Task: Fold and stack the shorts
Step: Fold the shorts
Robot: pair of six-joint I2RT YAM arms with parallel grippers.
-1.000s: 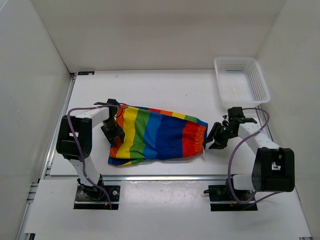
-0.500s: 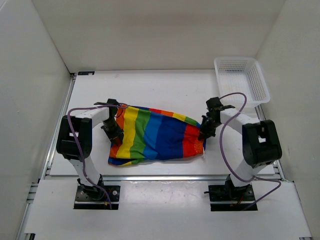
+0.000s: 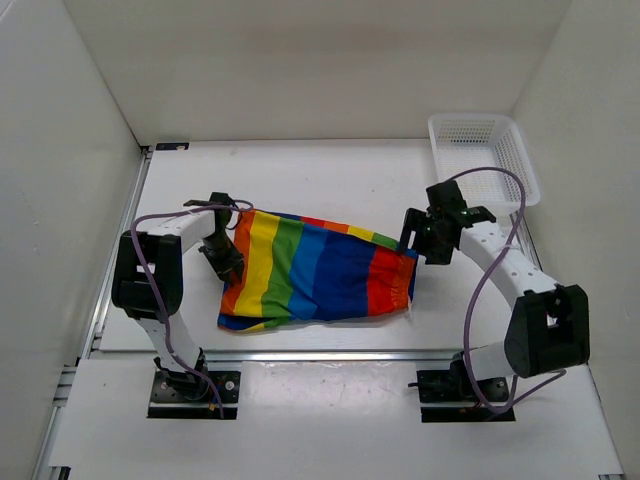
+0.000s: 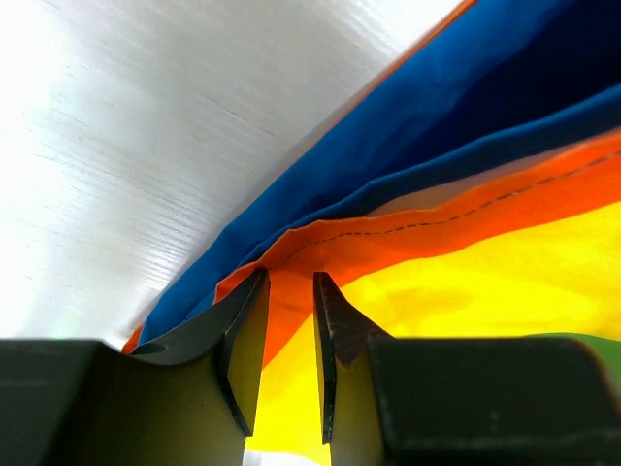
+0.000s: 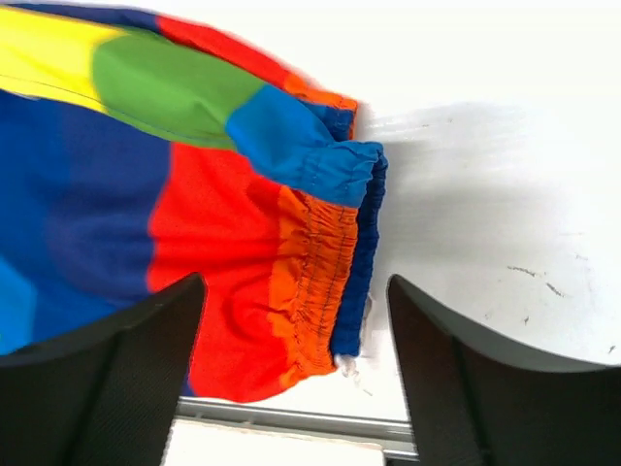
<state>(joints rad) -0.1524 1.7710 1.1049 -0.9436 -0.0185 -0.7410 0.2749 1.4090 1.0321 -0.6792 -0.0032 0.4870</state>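
The shorts lie flat on the white surface, to the left of the mesh basket and nearer to the arm bases than it. Their gathered waistband is the end closest to the basket; the stripes run away from it — red, blue, green, yellow, orange. The right hand hovers over this waistband end, near the basket's near-left corner, its fingers spread wide and holding nothing. The left hand is at the end farthest from the basket — its fingers stand close together but parted just over the orange hem, holding nothing.
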